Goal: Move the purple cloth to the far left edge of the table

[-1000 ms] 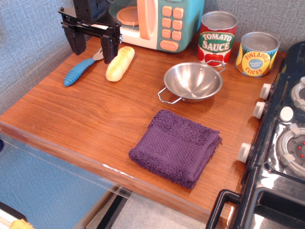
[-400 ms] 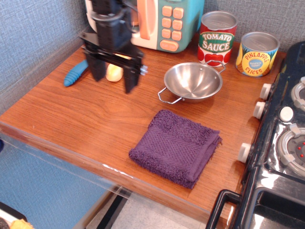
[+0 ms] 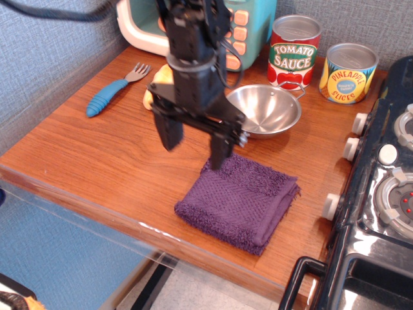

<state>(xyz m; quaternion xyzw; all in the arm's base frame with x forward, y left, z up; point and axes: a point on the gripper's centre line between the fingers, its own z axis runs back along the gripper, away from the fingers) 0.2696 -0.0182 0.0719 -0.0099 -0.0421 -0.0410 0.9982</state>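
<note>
The purple cloth (image 3: 240, 200) lies folded on the reddish-brown table (image 3: 97, 161), near its front right, next to the black toy stove. My gripper (image 3: 195, 143) is open and empty. It hangs above the table at the cloth's far left corner. Its right finger (image 3: 221, 150) is over the cloth's back edge and its left finger (image 3: 169, 132) is over bare wood. I cannot tell how high the fingertips are above the cloth.
A steel bowl (image 3: 264, 110) sits just behind the cloth. A blue-handled fork (image 3: 111, 93) and a yellow piece of toy food (image 3: 153, 97) lie at the back left. A toy microwave (image 3: 145, 29), tomato sauce can (image 3: 293, 51) and pineapple can (image 3: 348, 72) line the back. The stove (image 3: 381, 194) borders the right.
My gripper has moved from the back left corner, forward and right across the table, to the cloth's far left corner. It stays open. The cloth has not moved.
</note>
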